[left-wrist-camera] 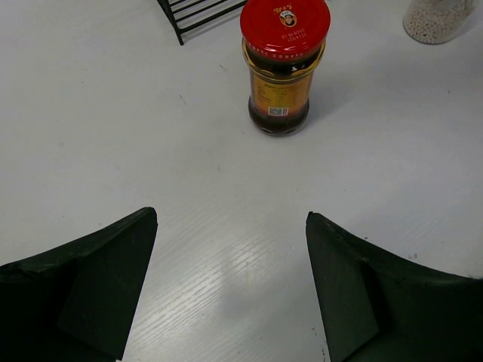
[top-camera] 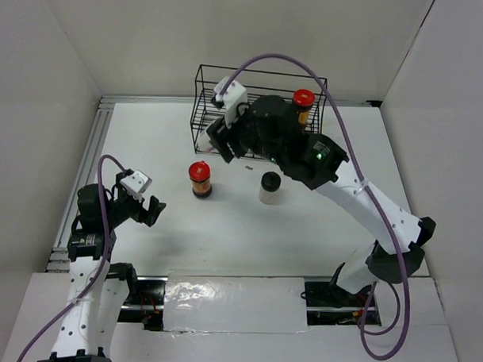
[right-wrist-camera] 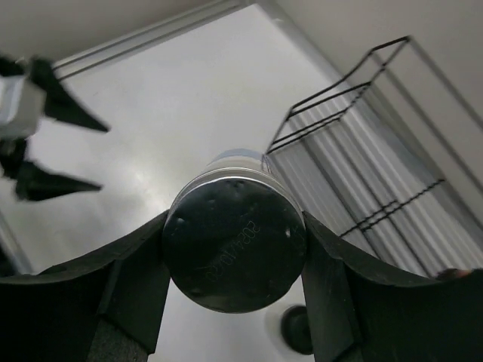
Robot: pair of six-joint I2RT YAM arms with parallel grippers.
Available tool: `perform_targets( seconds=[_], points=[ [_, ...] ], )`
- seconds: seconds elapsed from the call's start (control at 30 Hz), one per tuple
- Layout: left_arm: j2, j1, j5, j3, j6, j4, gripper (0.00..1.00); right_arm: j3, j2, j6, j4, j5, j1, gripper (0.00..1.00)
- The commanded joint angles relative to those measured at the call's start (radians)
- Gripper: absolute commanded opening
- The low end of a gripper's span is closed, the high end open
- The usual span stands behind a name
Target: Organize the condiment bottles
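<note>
My right gripper [right-wrist-camera: 234,221] is shut on the silver-capped bottle [right-wrist-camera: 234,253]; its shiny round end faces the wrist camera and a finger presses each side. In the top view this gripper [top-camera: 225,139] hangs before the left front of the black wire rack [top-camera: 205,84]. One red-lidded dark jar [top-camera: 200,179] stands on the table, and another [top-camera: 304,106] stands in the rack's right end. The white black-capped bottle [top-camera: 270,187] stands right of the table jar. My left gripper [top-camera: 155,210] is open and empty, aimed at the table jar [left-wrist-camera: 285,68] from a distance.
White walls close in the table on the left, back and right. An aluminium rail [top-camera: 100,136] runs along the left edge. The rack's corner [left-wrist-camera: 196,11] and the white bottle's base [left-wrist-camera: 438,19] show at the top of the left wrist view.
</note>
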Motion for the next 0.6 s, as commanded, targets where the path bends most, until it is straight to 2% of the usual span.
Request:
perform_targets(
  seconds=[0.0, 0.13, 0.27, 0.37, 0.43, 0.57],
  points=[
    [0.000, -0.004, -0.002, -0.003, 0.009, 0.041, 0.92, 0.114, 0.098, -0.107, 0.084, 0.104, -0.044, 0.00],
    [0.003, -0.004, -0.007, -0.008, 0.003, 0.044, 0.93, 0.232, 0.248, -0.161, 0.196, 0.107, -0.107, 0.00],
    [0.001, -0.004, -0.007, -0.011, -0.002, 0.046, 0.93, 0.482, 0.484, -0.161, 0.225, 0.135, -0.176, 0.00],
    [-0.003, -0.004, -0.004, -0.009, -0.002, 0.043, 0.92, 0.637, 0.587, -0.161, 0.224, 0.143, -0.207, 0.00],
    [-0.007, -0.004, -0.005, -0.008, -0.003, 0.041, 0.93, 0.667, 0.638, -0.158, 0.248, 0.149, -0.219, 0.00],
    [-0.013, -0.004, -0.011, -0.012, -0.002, 0.043, 0.93, 0.599, 0.624, -0.117, 0.325, 0.118, -0.240, 0.00]
  ],
)
